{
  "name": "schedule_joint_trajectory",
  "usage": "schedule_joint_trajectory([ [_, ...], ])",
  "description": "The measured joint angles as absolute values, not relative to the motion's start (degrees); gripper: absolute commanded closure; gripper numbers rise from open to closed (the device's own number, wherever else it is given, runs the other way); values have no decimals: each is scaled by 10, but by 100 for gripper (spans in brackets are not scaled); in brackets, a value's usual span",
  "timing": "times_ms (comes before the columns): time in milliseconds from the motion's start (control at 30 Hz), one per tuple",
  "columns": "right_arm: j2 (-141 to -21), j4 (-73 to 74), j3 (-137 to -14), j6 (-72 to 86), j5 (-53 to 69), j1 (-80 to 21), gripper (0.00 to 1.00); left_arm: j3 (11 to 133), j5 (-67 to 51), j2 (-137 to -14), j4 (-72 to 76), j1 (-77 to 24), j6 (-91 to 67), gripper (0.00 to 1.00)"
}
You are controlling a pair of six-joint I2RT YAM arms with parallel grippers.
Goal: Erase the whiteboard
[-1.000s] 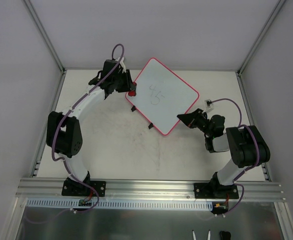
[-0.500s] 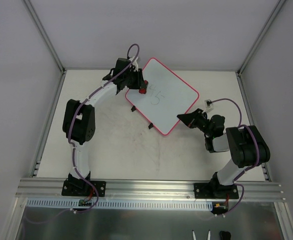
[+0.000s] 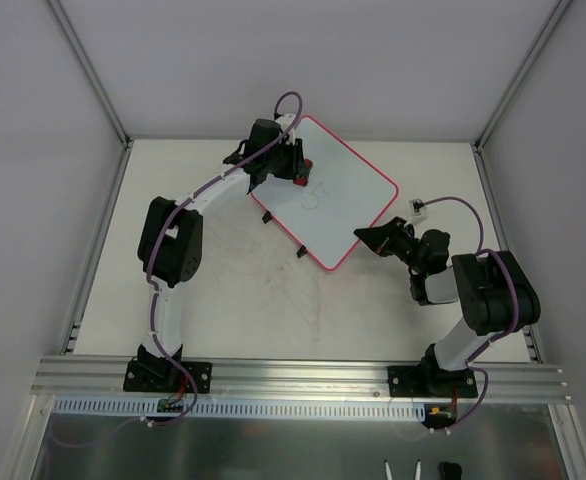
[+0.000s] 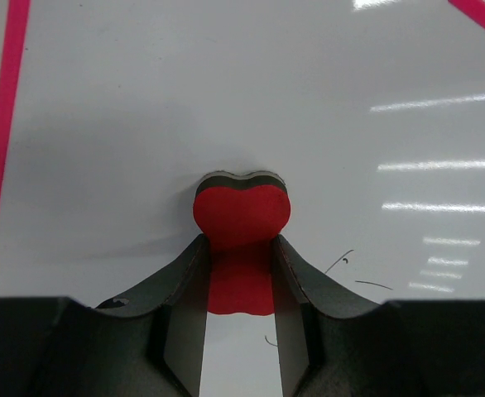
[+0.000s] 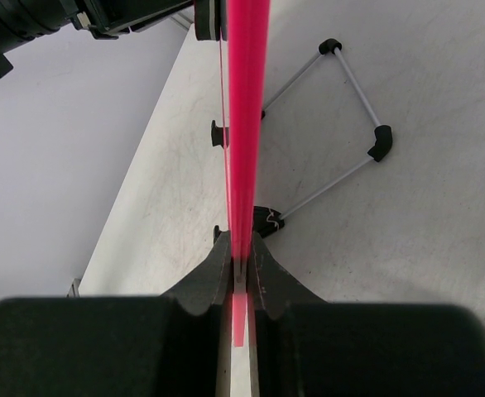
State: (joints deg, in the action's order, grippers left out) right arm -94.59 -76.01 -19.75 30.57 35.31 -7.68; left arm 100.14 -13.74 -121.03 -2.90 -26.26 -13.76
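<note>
**Whiteboard held at two points; eraser on its far-left part**

Edges and clearance: The whiteboard (image 3: 345, 210) sits in the far middle of the table (image 3: 223, 290), turned so that its corners point far, right, near and left. Its far corner lies close to the table's far edge, and its right corner is well short of the right edge. Bare table lies open to the left of the board and across the whole near half, up to the arm bases. Two small black clips show along the board's near-left edge. The right wrist view shows a thin wire stand (image 5: 354, 116) with black end caps beside the board. The board is propped up, not lying flat.

Grips: The right fingers (image 5: 218, 277) are clamped on the pink rim at the board's near-right edge. The left fingers (image 4: 191, 314) are closed on a red eraser (image 4: 241, 217), whose dark pad rests on the white face.

Board condition: The surface is white and glossy inside a thin pink rim. A faint grey scribble sits near the middle, just to the near-right of the eraser. A few thin strokes show close to the left fingers.
</note>
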Motion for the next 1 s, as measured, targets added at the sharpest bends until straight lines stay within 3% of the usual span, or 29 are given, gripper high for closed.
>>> schedule_joint_trajectory([
  [633,-946,-758,-200,310,354,-77,100,995,-103,-1215,-11,-267,-123,98],
  [1000,-946,-755,-200,313,354,-76,100,854,-74,-1157,121,-317,-126,96],
])
